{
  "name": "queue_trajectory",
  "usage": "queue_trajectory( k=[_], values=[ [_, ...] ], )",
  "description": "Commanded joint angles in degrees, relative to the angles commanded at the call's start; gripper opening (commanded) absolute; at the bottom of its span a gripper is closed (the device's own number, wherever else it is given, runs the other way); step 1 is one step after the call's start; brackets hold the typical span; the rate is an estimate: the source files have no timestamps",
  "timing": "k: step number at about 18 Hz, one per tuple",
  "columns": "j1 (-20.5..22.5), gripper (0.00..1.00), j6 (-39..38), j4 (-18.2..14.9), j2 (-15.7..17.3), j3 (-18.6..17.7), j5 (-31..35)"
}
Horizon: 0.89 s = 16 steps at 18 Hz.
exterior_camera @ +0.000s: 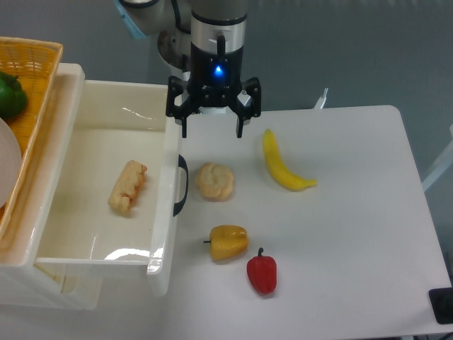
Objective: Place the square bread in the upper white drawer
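Basket [28, 64] cut off at left edge.

There is only one camera. It sits high up and looks down at a slant onto the white table [354, 212]. It stays fixed and does not ride on the arm. It is far enough back to fit almost the whole table top in the picture, from the far edge down to the near edge. The robot arm [218, 28] comes in from the top of the picture, so the camera faces the robot from the other side of the table. The left side of the picture is filled by the white drawer [85, 241], and a yellow basket [35, 64] is cut off at the left edge.
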Motion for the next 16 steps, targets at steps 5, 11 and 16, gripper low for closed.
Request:
queue_trajectory(
  k=[5, 11, 16],
  values=[
    [0.00, 1.00, -0.53, -0.17, 0.09, -0.09, 0.00],
    [0.00, 1.00, -0.62, -0.17, 0.26, -0.09, -0.09],
    [0.00, 1.00, -0.62, -0.26, 0.35, -0.09, -0.09]
  ],
)
